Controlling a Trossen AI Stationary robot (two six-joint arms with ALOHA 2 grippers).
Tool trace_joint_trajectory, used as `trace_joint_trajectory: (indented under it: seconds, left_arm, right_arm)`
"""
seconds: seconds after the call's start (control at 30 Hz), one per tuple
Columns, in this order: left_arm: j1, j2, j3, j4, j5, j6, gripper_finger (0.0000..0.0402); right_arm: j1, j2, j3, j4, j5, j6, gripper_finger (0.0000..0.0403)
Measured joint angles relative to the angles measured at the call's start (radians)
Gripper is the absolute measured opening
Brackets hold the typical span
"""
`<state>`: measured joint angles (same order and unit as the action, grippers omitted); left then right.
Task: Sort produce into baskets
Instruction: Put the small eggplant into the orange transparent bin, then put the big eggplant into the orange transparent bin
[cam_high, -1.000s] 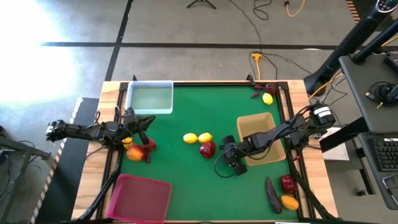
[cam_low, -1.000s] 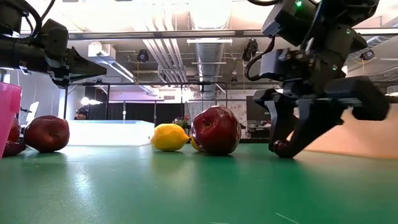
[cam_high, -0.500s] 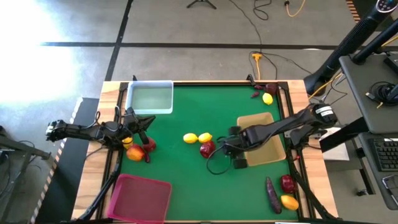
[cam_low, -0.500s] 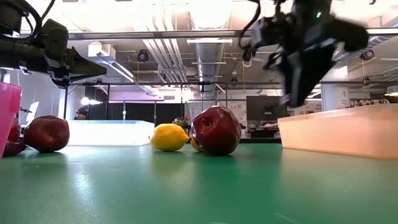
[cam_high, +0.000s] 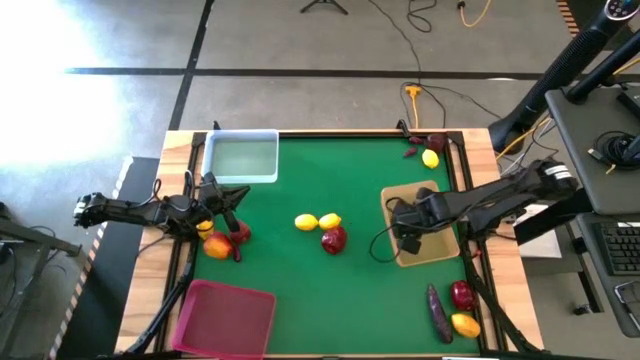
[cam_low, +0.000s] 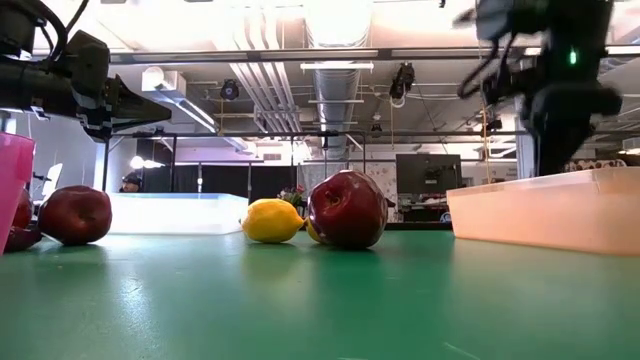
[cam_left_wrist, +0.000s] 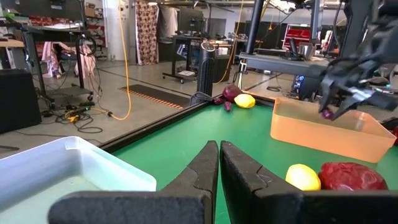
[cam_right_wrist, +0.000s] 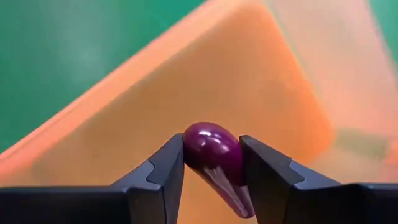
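So the right end effector (cam_right_wrist: 211, 168) is clamped on a small dark purple piece (cam_right_wrist: 214, 152), hovering over the tan tray (cam_high: 440, 252), which looks bare otherwise. The clear bin (cam_high: 241, 157) and pink bin (cam_high: 228, 317) look bare too. Two lemons (cam_high: 317, 222) and a red apple (cam_high: 334, 239) sit mid-desk (cam_high: 300, 280), just beside each other. The left end effector (cam_left_wrist: 219, 180) is pinched shut, holding nothing, parked near the left edge.
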<state>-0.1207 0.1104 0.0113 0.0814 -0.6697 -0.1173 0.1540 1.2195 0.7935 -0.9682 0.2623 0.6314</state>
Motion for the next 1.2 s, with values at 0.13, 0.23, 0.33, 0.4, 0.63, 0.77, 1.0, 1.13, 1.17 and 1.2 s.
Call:
trace_joint_trajectory:
  seconds: [0.13, 0.23, 0.33, 0.4, 0.63, 0.77, 1.0, 1.13, 1.17, 1.2]
  left_arm:
    - [0.0, 0.0, 0.0, 0.0, 0.0, 0.0, 0.0001]
    - [0.0, 0.0, 0.0, 0.0, 0.0, 0.0, 0.0001]
    - [0.0, 0.0, 0.0, 0.0, 0.0, 0.0, 0.0001]
    - [0.0, 0.0, 0.0, 0.0, 0.0, 0.0, 0.0001]
    - [0.0, 0.0, 0.0, 0.0, 0.0, 0.0, 0.0001]
    - [0.0, 0.0, 0.0, 0.0, 0.0, 0.0, 0.0001]
    - [0.0, 0.0, 0.0, 0.0, 0.0, 0.0, 0.0001]
    - [0.0, 0.0, 0.0, 0.0, 0.0, 0.0, 0.0001]
    - [0.0, 0.0, 0.0, 0.0, 0.0, 0.0, 0.0001]
    - [0.0, 0.0, 0.0, 0.0, 0.0, 0.0, 0.0001]
  right_arm:
    - [-0.087, -0.019, -0.15, 0.194, -0.058, 0.079, 0.0141]
    - [-0.162, -0.007, -0.203, 0.246, -0.095, 0.101, 0.0147]
    - [-0.211, -0.006, -0.215, 0.254, -0.1, 0.124, 0.0157]
    - [-0.216, -0.01, -0.212, 0.252, -0.103, 0.117, 0.0168]
    - [-0.216, -0.015, -0.112, 0.117, -0.125, 0.121, 0.0222]
    - [-0.159, -0.022, 0.061, -0.088, -0.243, 0.217, 0.0238]
    - [0.247, -0.031, 0.289, -0.232, -0.283, 0.67, 0.024]
    - [0.506, 0.019, 0.273, -0.119, -0.201, 1.001, 0.0235]
    - [0.55, 0.041, 0.261, -0.082, -0.198, 1.069, 0.0236]
    - [0.587, 0.064, 0.25, -0.05, -0.206, 1.137, 0.0236]
